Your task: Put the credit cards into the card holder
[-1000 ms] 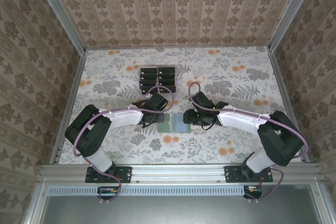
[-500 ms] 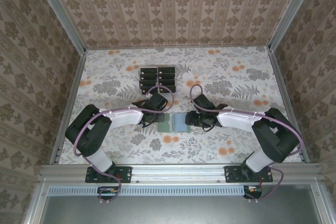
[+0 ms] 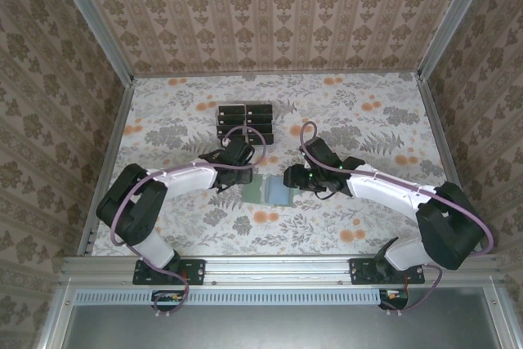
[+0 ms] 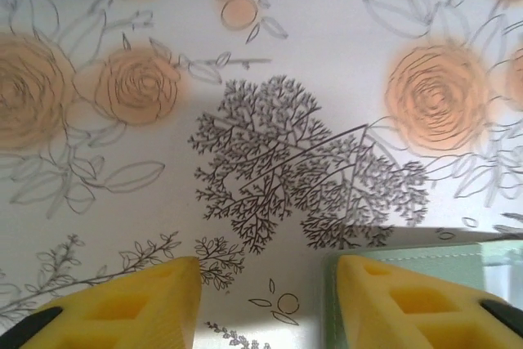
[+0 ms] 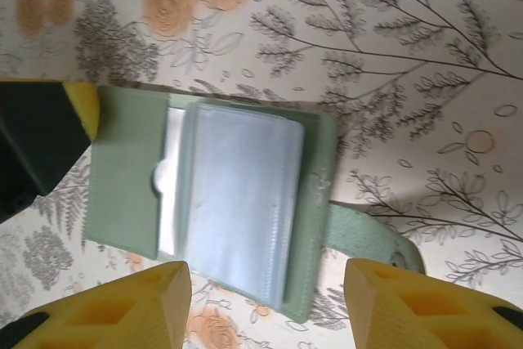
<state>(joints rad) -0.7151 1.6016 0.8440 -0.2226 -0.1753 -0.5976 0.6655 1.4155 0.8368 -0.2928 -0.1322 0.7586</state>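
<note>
Card holder [image 5: 122, 177] lies open on the bench [image 5: 409, 6]; both hands parted, gripping nothing.
Holder is dull green with a stack of clear pale-blue sleeves inside and a strap tab sticking out one side. It sits just ahead of the right hand [image 5: 265, 308]. One edge is right at a finger of the left hand [image 4: 265, 300], with bare bench between that hand's fingers. Dark credit cards [image 3: 258, 114] stand in rows in a clear rack [image 3: 218, 120] beyond the left hand, apart from the holder.

The left gripper [image 4: 265, 284] has parted its fingers and backed off (right gripper [image 5: 265, 288] rose a little).
</note>
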